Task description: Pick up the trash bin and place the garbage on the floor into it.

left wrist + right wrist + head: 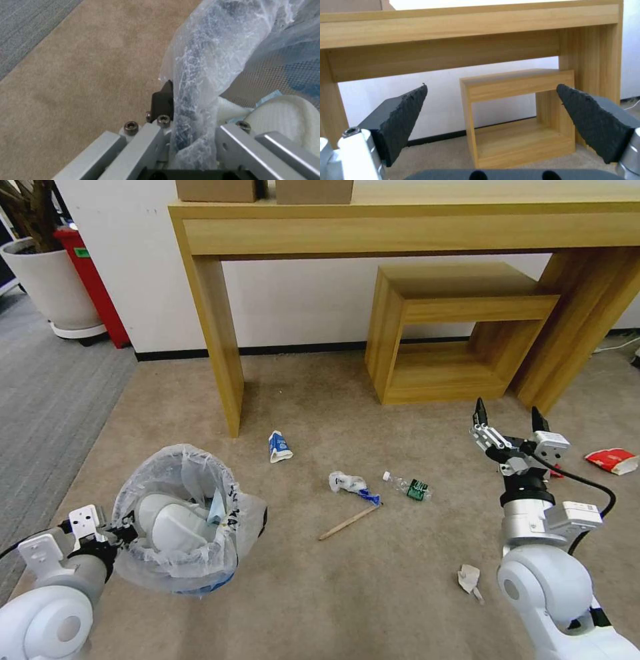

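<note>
your trash bin (179, 520) is off to the left of the wooden desk's (413, 220) left leg, nearer the robot, tipped so its mouth faces up and toward the desk. its crinkled whitish bag is bunched over the rim, with white and pale blue waste inside and blue showing at the base. the left gripper (119, 532) is closed on the bin's near rim; from the left wrist you see one black finger (163, 101) pressed against the outside of the bag-covered wall (203, 75), the other side inside the bin.

out from the bin, the garbage lies on the beige floor (373, 580) in front of the desk. a blue-white wrapper (279, 447) sits just in front of the desk's left leg. further right, a crumpled white and blue wad (352, 485) lies near a wooden stick (348, 523), and a small plastic bottle (407, 487) with a green label lies on its side beside them. a scrap of white paper (469, 580) lies closer to the robot, next to the right arm. a red-white wrapper (612, 460) lies in front of the desk's right leg.

your right gripper (510, 430) hangs above the carpet in front of the small wooden stool (453, 333) under the desk, fingers spread wide with nothing between them; the right wrist view shows both black pads (403, 120) well apart.

left of the desk stand a white planter (50, 287) and a red object behind it, on the grey ribbed carpet (47, 400).
</note>
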